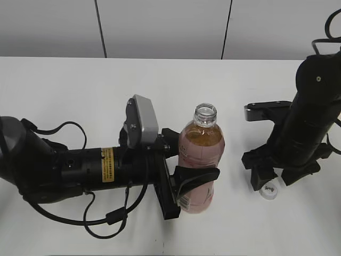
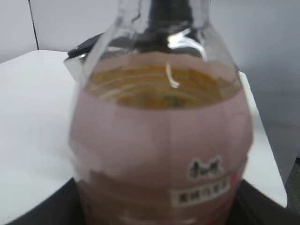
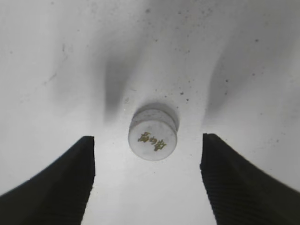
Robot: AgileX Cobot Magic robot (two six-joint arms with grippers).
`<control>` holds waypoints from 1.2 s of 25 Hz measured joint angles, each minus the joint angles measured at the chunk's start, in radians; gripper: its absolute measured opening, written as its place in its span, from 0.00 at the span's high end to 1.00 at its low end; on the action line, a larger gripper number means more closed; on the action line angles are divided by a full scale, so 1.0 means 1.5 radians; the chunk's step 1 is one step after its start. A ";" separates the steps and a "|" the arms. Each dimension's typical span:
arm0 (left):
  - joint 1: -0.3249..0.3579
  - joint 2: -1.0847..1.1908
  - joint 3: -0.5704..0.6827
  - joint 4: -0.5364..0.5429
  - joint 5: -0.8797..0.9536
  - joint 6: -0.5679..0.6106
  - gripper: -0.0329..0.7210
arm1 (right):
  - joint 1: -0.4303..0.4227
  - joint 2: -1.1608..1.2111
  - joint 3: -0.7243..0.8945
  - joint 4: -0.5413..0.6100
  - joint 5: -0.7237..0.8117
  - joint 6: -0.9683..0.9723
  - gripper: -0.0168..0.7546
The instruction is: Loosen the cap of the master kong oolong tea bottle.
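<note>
The oolong tea bottle (image 1: 201, 160) stands upright at mid table, pink label, amber tea, its mouth open with no cap on it. My left gripper (image 1: 196, 181) is shut on the bottle's lower body; the left wrist view is filled by the bottle (image 2: 159, 140). The white cap (image 1: 269, 190) lies on the table to the right, apart from the bottle. In the right wrist view the cap (image 3: 153, 134) sits top up with a small dark mark, between and just ahead of my open right gripper (image 3: 147, 145), touching neither finger. In the exterior view the right gripper (image 1: 272, 178) hangs over the cap.
White table (image 1: 80, 90) runs back to a grey panelled wall. The left arm lies along the table from the left edge with loose cables. The right arm stands at the right edge.
</note>
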 joint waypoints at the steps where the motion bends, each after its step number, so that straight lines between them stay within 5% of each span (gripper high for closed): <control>1: 0.000 0.000 0.000 0.003 0.000 0.000 0.44 | 0.000 0.000 0.000 0.005 0.001 -0.003 0.28; 10: 0.001 0.000 0.000 0.022 -0.002 -0.002 0.27 | 0.000 0.000 0.000 0.012 0.010 -0.011 0.26; 18: 0.009 -0.008 0.000 0.031 0.000 -0.002 0.25 | 0.000 -0.001 0.000 0.012 0.020 -0.012 0.26; 30: 0.052 -0.023 0.000 0.141 0.016 -0.041 0.25 | -0.001 -0.043 0.000 0.012 0.023 -0.014 0.26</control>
